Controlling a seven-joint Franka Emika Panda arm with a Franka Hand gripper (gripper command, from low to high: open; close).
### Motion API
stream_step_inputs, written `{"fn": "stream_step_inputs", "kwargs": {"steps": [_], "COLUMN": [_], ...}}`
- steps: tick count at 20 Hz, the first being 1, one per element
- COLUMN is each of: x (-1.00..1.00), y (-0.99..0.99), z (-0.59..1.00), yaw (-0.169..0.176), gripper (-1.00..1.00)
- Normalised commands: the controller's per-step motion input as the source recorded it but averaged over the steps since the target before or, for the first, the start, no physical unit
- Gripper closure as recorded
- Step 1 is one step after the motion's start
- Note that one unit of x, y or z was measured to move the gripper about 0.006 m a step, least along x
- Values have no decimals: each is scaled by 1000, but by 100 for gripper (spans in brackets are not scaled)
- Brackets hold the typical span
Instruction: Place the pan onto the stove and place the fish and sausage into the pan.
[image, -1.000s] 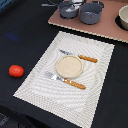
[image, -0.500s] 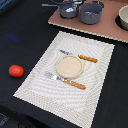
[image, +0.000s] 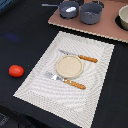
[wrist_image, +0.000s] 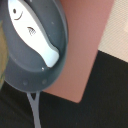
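Note:
The blue-grey pan (image: 68, 9) sits on the pinkish-brown stove (image: 107, 29) at the far end of the exterior view, with its thin handle (image: 48, 5) pointing to that view's left. The white fish (image: 71, 9) lies inside the pan. The wrist view looks down on the pan (wrist_image: 47, 67), the fish (wrist_image: 35, 30), the handle (wrist_image: 35, 110) and the stove slab (wrist_image: 87, 50). The red sausage (image: 16, 70) lies on the black table at the exterior view's left, far from the pan. Part of a gripper finger shows at the wrist view's left edge.
A deeper grey pot (image: 91, 13) stands on the stove beside the pan, and a pale bowl (image: 123, 18) at the exterior view's right edge. A striped placemat (image: 70, 75) holds a tan plate (image: 68, 65) and two orange-handled pieces of cutlery (image: 80, 58).

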Motion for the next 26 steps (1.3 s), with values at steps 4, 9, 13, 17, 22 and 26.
{"fn": "stream_step_inputs", "kwargs": {"steps": [4, 9, 13, 17, 22, 26], "x": [0, 0, 0, 0, -50, -133], "y": [-1000, -1000, -1000, -1000, -1000, -1000], "z": [434, 216, 44, 9, -34, -211], "yaw": [0, 0, 0, 0, 0, 0], "gripper": [-100, -100, -100, -100, -100, -100]}}
